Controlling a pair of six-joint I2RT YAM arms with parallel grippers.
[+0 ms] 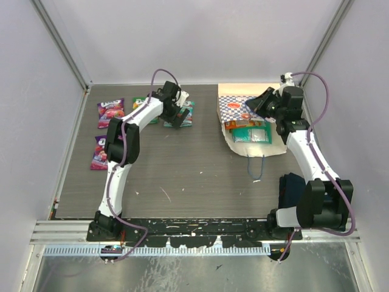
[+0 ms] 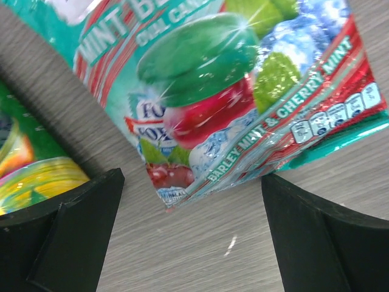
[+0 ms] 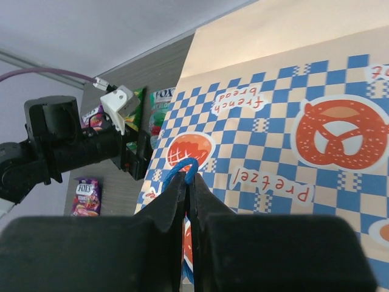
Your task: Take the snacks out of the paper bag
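Observation:
The paper bag (image 1: 234, 103) lies flat at the back right, its mouth toward me, and several teal and orange snacks (image 1: 250, 132) show inside. My right gripper (image 1: 253, 103) is shut on the bag's blue cord handle (image 3: 184, 169), lifting the top sheet (image 3: 273, 152). A teal snack (image 1: 184, 114) lies on the table at the back. My left gripper (image 1: 176, 114) hovers open just above it. In the left wrist view the teal snack (image 2: 243, 91) lies just beyond the wide-apart fingers (image 2: 67, 237), nothing between them. Two purple snacks (image 1: 110, 112) and a green snack (image 1: 141, 107) lie to the left.
The bag's second blue handle (image 1: 256, 167) trails on the table toward me. A dark blue cloth (image 1: 292, 188) lies by the right arm's base. A second purple packet (image 1: 99, 152) sits near the left wall. Grey walls close in both sides and the back.

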